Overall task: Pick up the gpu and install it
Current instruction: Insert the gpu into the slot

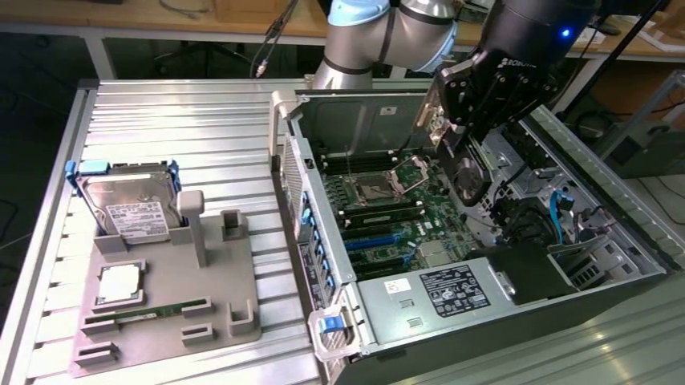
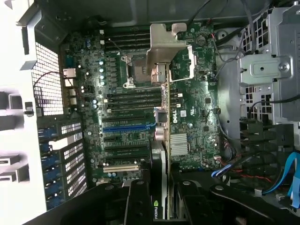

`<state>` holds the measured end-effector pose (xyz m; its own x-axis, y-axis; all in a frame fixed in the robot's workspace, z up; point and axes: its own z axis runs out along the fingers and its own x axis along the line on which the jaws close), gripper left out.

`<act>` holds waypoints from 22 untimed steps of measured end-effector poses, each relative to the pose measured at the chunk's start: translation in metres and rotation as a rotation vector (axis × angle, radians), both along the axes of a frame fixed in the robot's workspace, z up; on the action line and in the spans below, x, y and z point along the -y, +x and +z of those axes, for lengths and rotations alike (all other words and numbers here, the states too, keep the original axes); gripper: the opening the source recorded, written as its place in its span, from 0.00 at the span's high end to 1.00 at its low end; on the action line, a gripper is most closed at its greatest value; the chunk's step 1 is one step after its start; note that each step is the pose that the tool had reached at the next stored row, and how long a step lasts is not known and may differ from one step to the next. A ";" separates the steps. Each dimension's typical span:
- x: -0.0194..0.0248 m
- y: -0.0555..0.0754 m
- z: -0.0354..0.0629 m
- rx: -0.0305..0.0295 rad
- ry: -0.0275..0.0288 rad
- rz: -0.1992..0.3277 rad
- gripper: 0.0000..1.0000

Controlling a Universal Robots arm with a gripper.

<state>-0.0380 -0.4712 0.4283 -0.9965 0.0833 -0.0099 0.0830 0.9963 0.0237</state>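
The gpu [image 1: 468, 175], a card with a black fan cooler and a silver end bracket, hangs edge-down over the open computer case [image 1: 321, 241], above the motherboard [image 1: 374, 204]. My gripper [image 1: 473, 144] is shut on its upper edge. In the wrist view the gpu [image 2: 164, 117] runs edge-on away from the camera, its silver bracket [image 2: 165, 44] at the far end. It lies across the expansion slots [image 2: 123, 140], and my gripper [image 2: 164, 190] clamps it between black fingers [image 2: 139, 201]. I cannot tell whether the card touches a slot.
A grey fixture tray [image 1: 230, 321] at the exterior view's left carries a silver hard drive [image 1: 131, 210], a square processor [image 1: 118, 282] and a narrow green memory stick [image 1: 144, 314]. Inside the case sit a labelled power supply [image 1: 455, 290], drive cages [image 2: 267, 70] and blue cables [image 2: 286, 173].
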 end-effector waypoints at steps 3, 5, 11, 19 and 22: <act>-0.0001 0.000 0.0000 0.0000 0.0000 0.038 0.73; -0.0001 0.000 0.0000 0.0000 0.0000 0.093 0.73; 0.0000 0.000 0.0000 0.0000 0.0000 0.242 0.73; 0.0000 0.000 0.0000 0.0000 -0.0001 0.413 0.73; 0.0000 0.000 0.0000 0.0000 0.0000 0.489 0.73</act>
<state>-0.0375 -0.4712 0.4283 -0.9189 -0.3943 -0.0099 -0.3944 0.9186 0.0236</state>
